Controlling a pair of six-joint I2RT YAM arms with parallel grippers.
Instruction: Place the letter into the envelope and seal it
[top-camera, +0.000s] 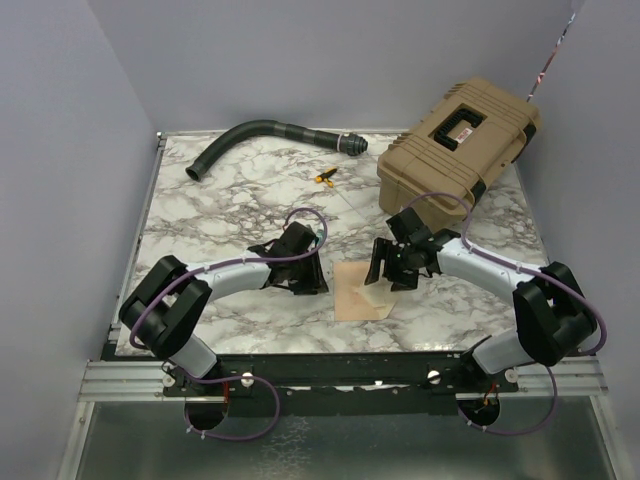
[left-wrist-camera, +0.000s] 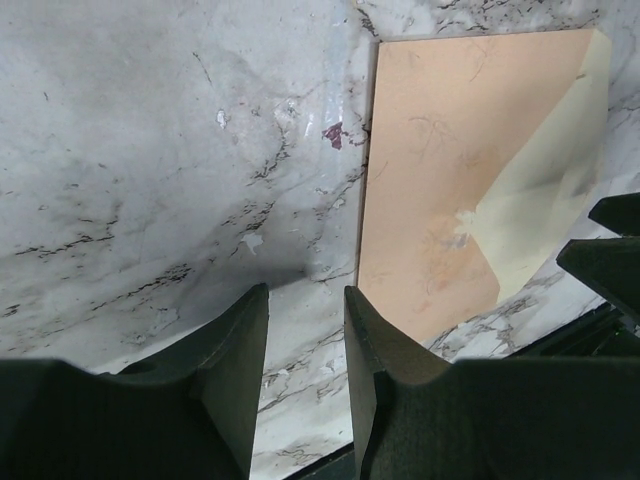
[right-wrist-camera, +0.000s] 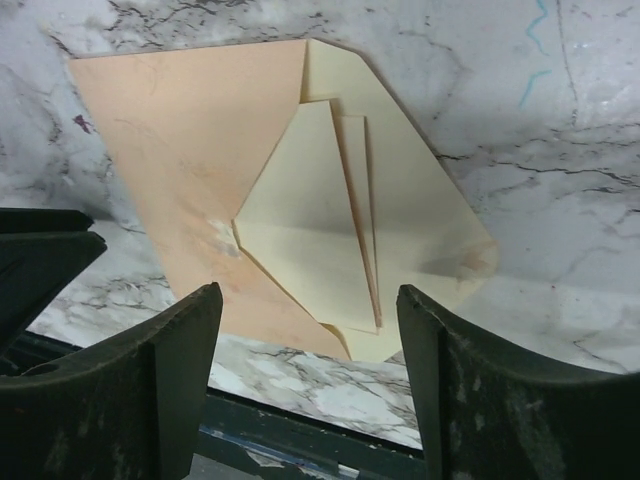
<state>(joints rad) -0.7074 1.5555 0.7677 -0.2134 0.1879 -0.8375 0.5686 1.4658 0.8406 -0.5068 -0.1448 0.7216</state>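
At lower centre overhead, the envelope (top-camera: 355, 296) lies flap-open, seemingly for tucking the protruding letter (right-wrist-camera: 300, 235); left gripper (left-wrist-camera: 305, 296) narrowly, right gripper (right-wrist-camera: 310, 298) widely parted, both empty.

The envelope (right-wrist-camera: 190, 150) is a small peach-tan paper one. It lies flat on the marble table (top-camera: 230, 200), near its front edge and about in the middle of its width. Its triangular flap (right-wrist-camera: 430, 230) is open and lies flat beside the body, showing a paler cream inside. The letter (right-wrist-camera: 300, 230) is a blank cream-yellow sheet. It shows at the mouth of the envelope and reaches partly over the open flap. How deep it sits inside cannot be told.
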